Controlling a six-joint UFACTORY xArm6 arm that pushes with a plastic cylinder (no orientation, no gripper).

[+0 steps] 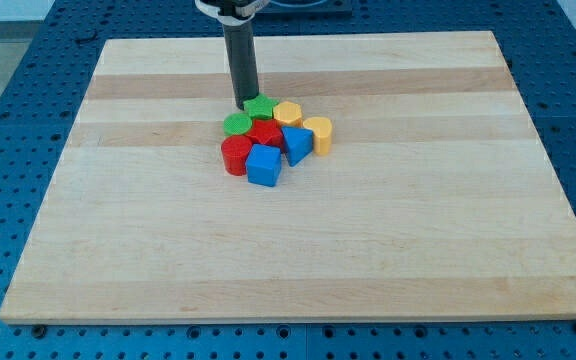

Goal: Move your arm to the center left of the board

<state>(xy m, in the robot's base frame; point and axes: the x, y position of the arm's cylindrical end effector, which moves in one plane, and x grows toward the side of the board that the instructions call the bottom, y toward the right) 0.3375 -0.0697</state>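
The upper part of the rod (240, 60) is cut off by the view's top edge, so the arm above it cannot be seen; the end effector is only this straight dark rod, with nothing to clench or release and nothing grasped. My tip (244, 105) rests on the board just at the top-left edge of a tight cluster of blocks, beside the green star-shaped block (261, 107) and just above the green round block (237, 124). Within the cluster, a red block (266, 134) in the middle is star-shaped. Around it sit a red cylinder (235, 156), a blue cube (264, 166), a blue triangular block (296, 145), a yellow hexagonal block (288, 113) and a yellow block (317, 134) of rounded outline. The wooden board (108, 230) lies on a blue perforated counter (8, 60), whose edges run out of view. The tip stands near the board's top centre, well apart from its centre left.
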